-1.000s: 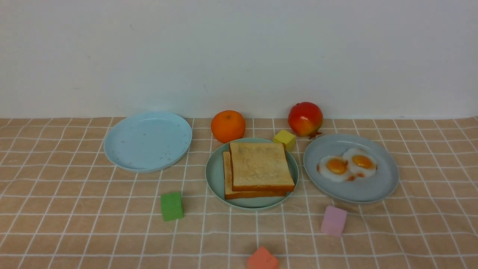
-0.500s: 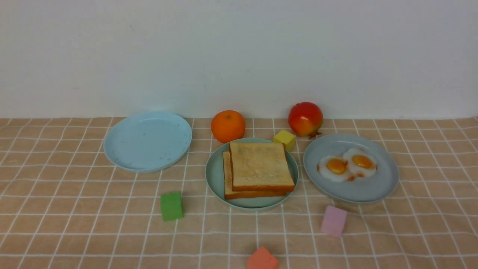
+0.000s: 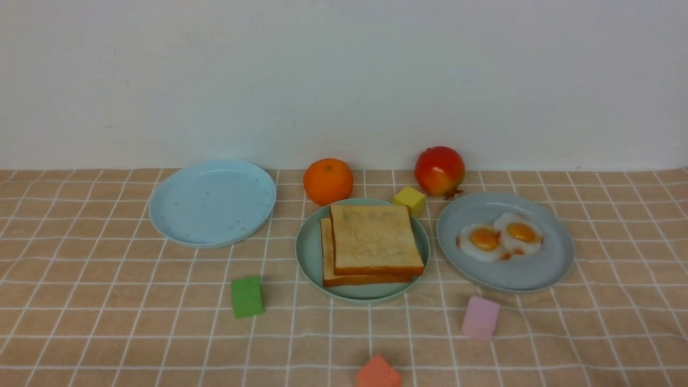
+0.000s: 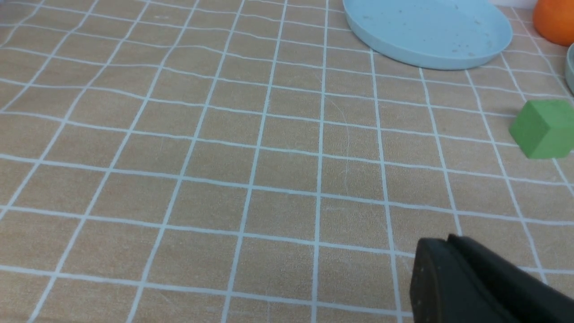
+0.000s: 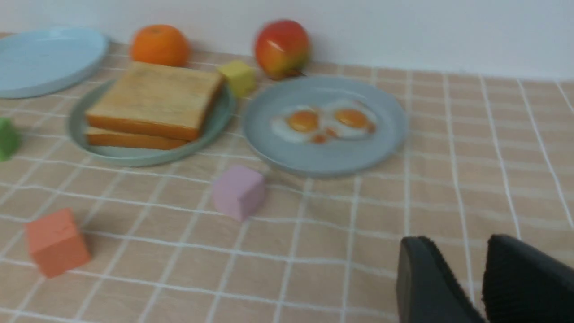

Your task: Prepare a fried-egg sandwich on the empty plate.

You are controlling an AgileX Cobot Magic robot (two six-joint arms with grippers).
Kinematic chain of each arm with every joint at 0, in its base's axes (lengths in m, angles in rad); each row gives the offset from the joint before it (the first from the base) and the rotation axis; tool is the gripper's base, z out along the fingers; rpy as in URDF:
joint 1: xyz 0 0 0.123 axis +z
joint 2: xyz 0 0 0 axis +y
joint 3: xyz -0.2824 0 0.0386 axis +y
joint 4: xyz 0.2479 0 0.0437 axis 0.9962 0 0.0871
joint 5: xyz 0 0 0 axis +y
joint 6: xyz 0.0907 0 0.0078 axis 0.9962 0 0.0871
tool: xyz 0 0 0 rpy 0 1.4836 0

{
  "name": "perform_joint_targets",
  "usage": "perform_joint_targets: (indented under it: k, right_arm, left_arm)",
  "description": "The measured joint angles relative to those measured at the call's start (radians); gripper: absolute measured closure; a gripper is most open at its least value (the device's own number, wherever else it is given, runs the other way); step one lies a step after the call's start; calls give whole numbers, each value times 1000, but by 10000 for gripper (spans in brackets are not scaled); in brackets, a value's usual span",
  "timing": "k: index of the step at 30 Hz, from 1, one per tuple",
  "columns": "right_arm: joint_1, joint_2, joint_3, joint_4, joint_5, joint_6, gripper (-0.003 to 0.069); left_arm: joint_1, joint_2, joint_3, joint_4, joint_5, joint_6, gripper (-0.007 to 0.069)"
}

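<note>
Evidently each arm faces its share: the clenched left end effector (image 4: 441,246) has the empty plate (image 4: 426,45) ahead. The right end effector (image 5: 462,251), parted and holding nothing, faces the eggs (image 5: 325,122), with the toast (image 5: 152,96) ahead to its left.

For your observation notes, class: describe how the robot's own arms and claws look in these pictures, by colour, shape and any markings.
Little of the robot shows. The front view has no arm in it. In the left wrist view, the left claw appears as matte black, blocky fingers with squared tips. In the right wrist view, the right claw shows two matte black fingers with rounded tips. No cables, labels or markings are visible.
</note>
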Motion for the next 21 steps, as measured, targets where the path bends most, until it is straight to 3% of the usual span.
perform_joint_targets:
  k: [6,21]
  right_arm:
    - [-23,-13,157,-30,-148,19,427]
    - [-34,-13,174,-45,-149,21,419]
  left_arm:
    - [0,0,0,-1,0,0,594]
    - [0,0,0,-3,0,0,575]
